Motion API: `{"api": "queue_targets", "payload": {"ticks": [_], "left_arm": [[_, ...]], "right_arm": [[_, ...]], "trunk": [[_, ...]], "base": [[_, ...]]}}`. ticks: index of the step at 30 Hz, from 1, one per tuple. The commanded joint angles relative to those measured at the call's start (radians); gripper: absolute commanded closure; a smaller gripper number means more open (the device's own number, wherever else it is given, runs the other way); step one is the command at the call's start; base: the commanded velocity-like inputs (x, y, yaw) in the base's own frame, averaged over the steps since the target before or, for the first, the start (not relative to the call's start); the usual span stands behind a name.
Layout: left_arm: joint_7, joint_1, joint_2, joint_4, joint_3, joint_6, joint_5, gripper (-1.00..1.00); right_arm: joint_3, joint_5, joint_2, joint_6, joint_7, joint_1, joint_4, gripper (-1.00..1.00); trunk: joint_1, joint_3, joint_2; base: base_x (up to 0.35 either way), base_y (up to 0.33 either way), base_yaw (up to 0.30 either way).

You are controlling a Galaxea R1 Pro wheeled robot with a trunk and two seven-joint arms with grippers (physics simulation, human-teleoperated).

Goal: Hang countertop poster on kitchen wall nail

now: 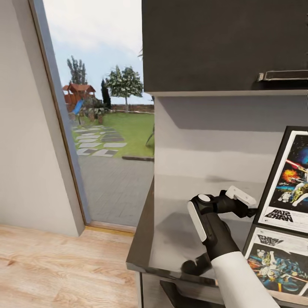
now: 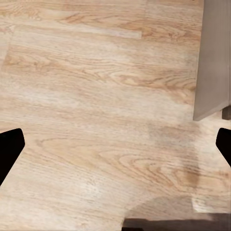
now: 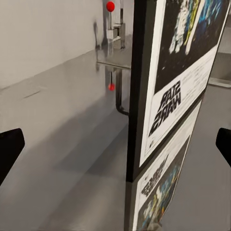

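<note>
The poster (image 1: 285, 179) stands upright on the kitchen countertop (image 1: 171, 222) at the right, its black frame and "STAR WARS" title showing; the glossy slab mirrors it below. My right gripper (image 1: 247, 202) hovers just above the slab, close to the poster's left edge. In the right wrist view the gripper (image 3: 115, 149) is open, and the poster (image 3: 178, 72) shows edge-on between the widely spread fingertips (image 3: 9, 149) without touching them. My left gripper (image 2: 115, 149) is open and holds nothing, pointing down at the wooden floor. The wall nail is out of view.
A black upper cabinet (image 1: 222, 42) with a bar handle (image 1: 284, 75) hangs over the counter. A glass door (image 1: 107, 128) to the garden is at the left, with wooden floor (image 1: 55, 269) below. A red-knobbed tap (image 3: 110, 6) stands further along the counter. A cabinet front (image 2: 214, 57) borders the floor.
</note>
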Motion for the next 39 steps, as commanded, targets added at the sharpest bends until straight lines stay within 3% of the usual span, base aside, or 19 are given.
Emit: {"api": "queue_targets", "payload": {"ticks": [1,39], "left_arm": [[0.000,0.000,0.000,-0.001,0.001,-0.001,0.000,-1.00],[0.000,0.000,0.000,-0.002,0.001,-0.001,0.000,-1.00]], "right_arm": [[0.002,-0.006,0.000,0.011,-0.006,-0.001,-0.001,-1.00],[0.002,-0.006,-0.001,0.011,-0.006,-0.001,-0.001,-1.00]], "trunk": [[0.000,-0.001,-0.001],[0.000,-0.001,-0.001]], "base": [[0.050,-0.180,0.000],[0.006,-0.101,0.000]]}}
